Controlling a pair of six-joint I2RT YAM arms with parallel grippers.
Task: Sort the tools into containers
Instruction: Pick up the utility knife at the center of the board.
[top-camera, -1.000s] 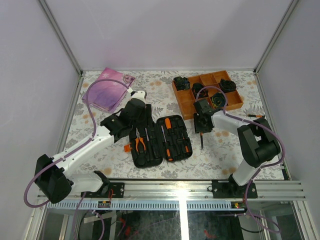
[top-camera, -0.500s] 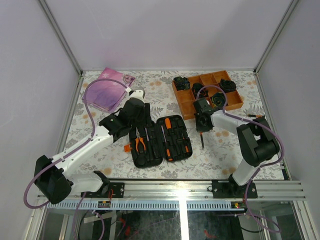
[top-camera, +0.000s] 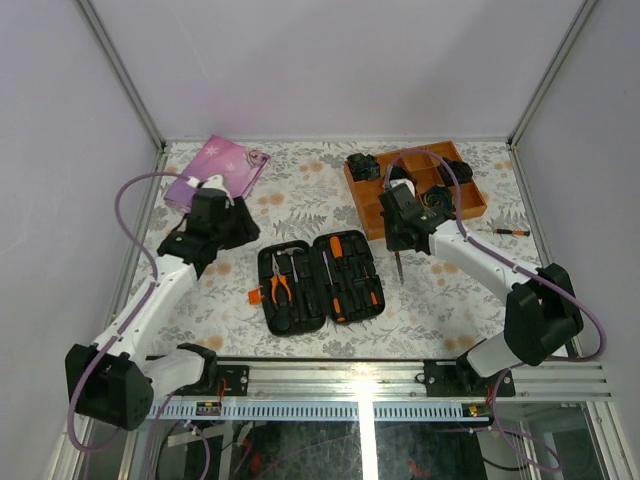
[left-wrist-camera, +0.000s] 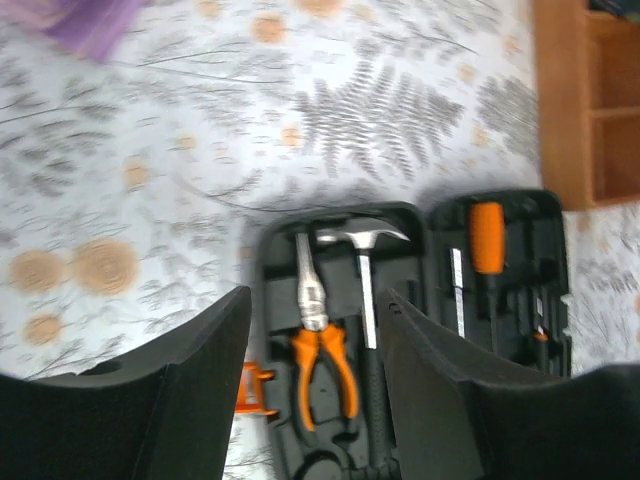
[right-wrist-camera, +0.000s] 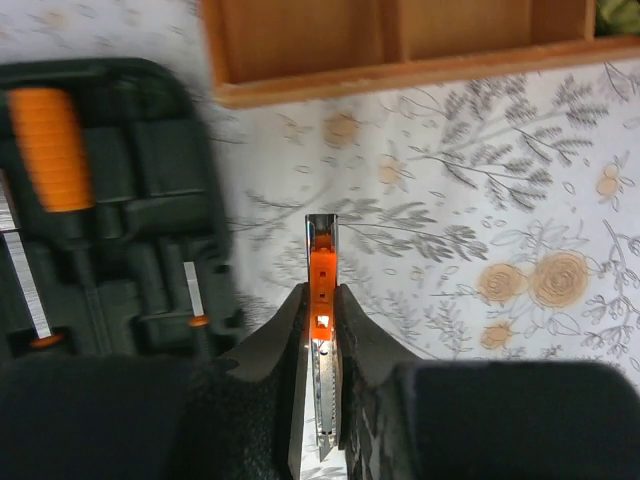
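Black oblong tool case (left-wrist-camera: 270, 270): open, holding orange-handled pliers (left-wrist-camera: 318, 350), hammer (left-wrist-camera: 362, 240), screwdrivers (top-camera: 337, 250).
Left end effector (left-wrist-camera: 315, 298): spread, empty.
Right end effector (right-wrist-camera: 320, 295): pinching slim orange-and-metal tool (right-wrist-camera: 321, 250).

a white tablecloth printed with grey ferns and tan flowers (top-camera: 300, 190) covers the table. at the far left lies a flat pink-purple fabric pouch (top-camera: 222, 165), its corner also showing in the left wrist view (left-wrist-camera: 85, 15). at the far right sits an orange-brown wooden tray divided into compartments (top-camera: 365, 200). black rolled rosette-like bundles lie in it: one in the far left compartment (top-camera: 362, 166), one in the far right (top-camera: 455, 170), and one nearer (top-camera: 437, 200). a ribbed aluminium rail (top-camera: 400, 375) runs along the near edge.
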